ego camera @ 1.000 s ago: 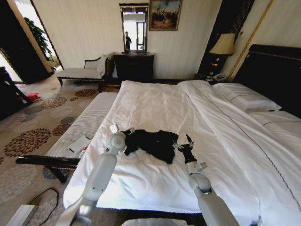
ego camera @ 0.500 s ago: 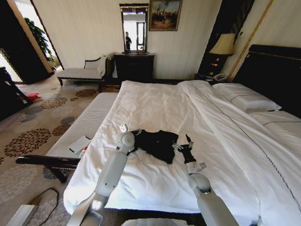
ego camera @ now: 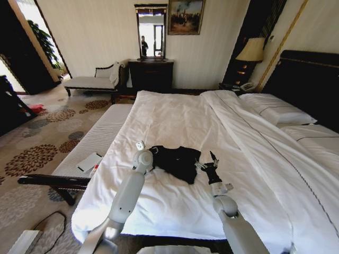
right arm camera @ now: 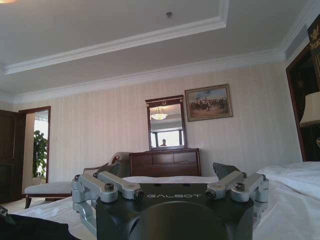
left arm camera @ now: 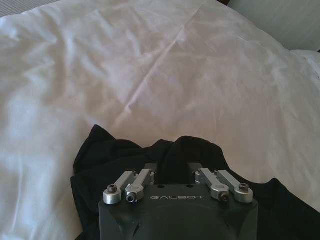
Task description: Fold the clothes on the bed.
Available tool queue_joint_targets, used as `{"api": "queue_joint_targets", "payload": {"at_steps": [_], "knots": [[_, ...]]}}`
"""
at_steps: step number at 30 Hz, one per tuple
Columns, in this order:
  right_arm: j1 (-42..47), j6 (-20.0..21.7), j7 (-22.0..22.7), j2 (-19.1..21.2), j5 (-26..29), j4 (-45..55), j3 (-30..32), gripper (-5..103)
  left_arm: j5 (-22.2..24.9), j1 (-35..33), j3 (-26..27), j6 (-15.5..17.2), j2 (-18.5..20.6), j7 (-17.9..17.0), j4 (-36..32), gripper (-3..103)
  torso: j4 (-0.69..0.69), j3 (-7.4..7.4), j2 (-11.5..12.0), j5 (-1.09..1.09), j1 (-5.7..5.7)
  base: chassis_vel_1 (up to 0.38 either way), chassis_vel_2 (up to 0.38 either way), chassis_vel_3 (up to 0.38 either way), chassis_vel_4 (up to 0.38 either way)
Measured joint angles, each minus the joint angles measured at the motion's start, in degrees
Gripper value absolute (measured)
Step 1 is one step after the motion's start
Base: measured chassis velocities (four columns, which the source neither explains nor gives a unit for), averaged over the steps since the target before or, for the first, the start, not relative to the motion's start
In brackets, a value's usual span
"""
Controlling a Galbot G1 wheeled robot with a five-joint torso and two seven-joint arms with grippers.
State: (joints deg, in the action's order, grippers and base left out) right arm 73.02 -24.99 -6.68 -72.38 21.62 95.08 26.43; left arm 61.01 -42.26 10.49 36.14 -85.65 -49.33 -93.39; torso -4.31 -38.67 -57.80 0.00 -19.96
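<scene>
The clothes (ego camera: 179,160) are one black T-shirt lying crumpled near the foot of the bed (ego camera: 175,114), on the white cover. My left gripper (ego camera: 152,153) sits at the shirt's left edge. In the left wrist view the gripper (left arm camera: 172,167) has the black cloth (left arm camera: 125,160) beneath and beyond its fingers, whose tips are in view. My right gripper (ego camera: 205,160) rests just off the shirt's right edge, pointing up the bed, open and empty.
A pale upholstered bench (ego camera: 98,137) runs along the bed's left side with a white notebook (ego camera: 89,161) on it. Pillows (ego camera: 275,111) and a dark headboard (ego camera: 310,79) lie to the right. A dresser (ego camera: 151,74) and chaise (ego camera: 87,81) stand by the far wall.
My left gripper has moved right, in to the shirt's left edge, and is now closing there. The right arm has stayed put.
</scene>
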Motion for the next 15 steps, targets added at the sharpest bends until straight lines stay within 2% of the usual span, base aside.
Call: {"api": "queue_joint_targets", "payload": {"at_steps": [1,4,7,9,15], "knots": [[0.00,0.00,0.00,-0.05,-0.07,-0.02,-0.04,100,0.10,-0.15,0.09,0.01,0.08,0.00,-0.16,32,0.00,0.00,0.00,0.00,0.00,0.000,0.000,0.000,0.000],[0.00,-0.02,-0.01,-0.24,-0.48,-0.10,-0.17,100,0.66,-0.83,0.71,0.01,0.50,-0.01,-1.48,17,0.00,0.00,0.00,0.00,0.00,0.000,0.000,0.000,0.000],[0.02,-0.02,0.00,-0.28,-0.66,-0.10,-0.24,100,0.95,-1.09,1.11,0.01,0.82,0.00,-2.22,11,0.00,0.00,0.00,0.00,0.00,0.000,0.000,0.000,0.000],[0.02,-0.02,0.10,-0.32,-0.81,-0.11,-0.31,100,1.29,-1.37,1.80,0.01,1.40,0.06,-3.32,2,-0.01,0.00,0.00,0.00,0.00,0.000,0.000,0.000,0.000],[-0.37,0.17,1.59,-0.21,0.40,-0.21,-0.94,100,1.60,-1.77,3.66,-0.42,2.70,1.53,-6.09,0,-0.01,0.00,0.00,-0.01,0.00,0.000,0.000,0.000,0.000]]}}
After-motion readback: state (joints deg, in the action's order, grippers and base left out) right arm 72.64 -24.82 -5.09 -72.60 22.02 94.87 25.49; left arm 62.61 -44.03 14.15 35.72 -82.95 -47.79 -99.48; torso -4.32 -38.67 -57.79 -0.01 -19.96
